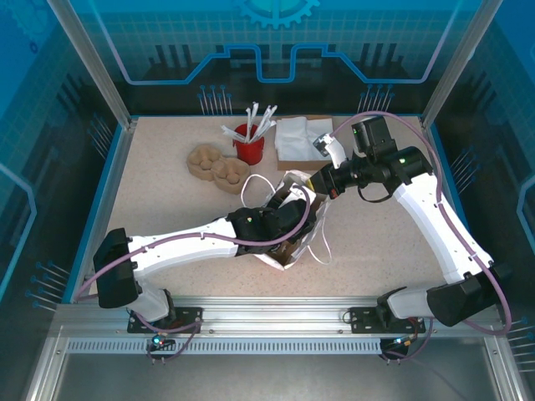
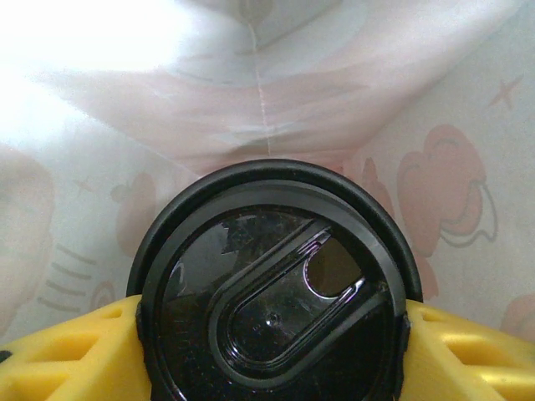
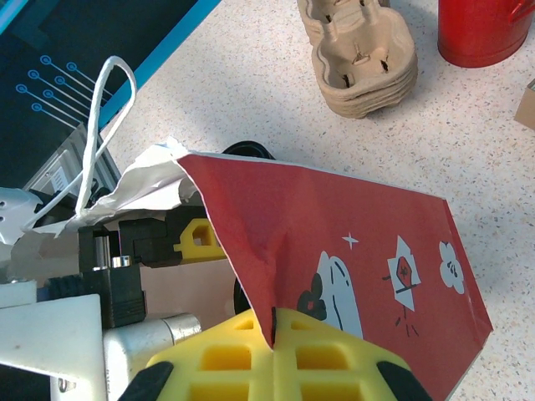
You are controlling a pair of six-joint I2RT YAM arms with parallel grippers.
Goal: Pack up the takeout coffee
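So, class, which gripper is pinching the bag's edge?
The right gripper, shut on the red bag at its rim; the left gripper instead grips the black-lidded coffee inside it.

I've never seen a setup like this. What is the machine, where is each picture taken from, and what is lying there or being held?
These are two robot arms bolted to the near edge of a table, each ending in a two-finger gripper with yellow pads. One picture looks down from above and behind the arms. The other two come from cameras on the wrists. On the table are stacked cardboard cup trays, a red pot of white sticks, napkins and a red-and-white paper bag. The right gripper pinches the bag's edge, holding it open. The left gripper reaches inside the bag, gripping a coffee cup with a black lid.
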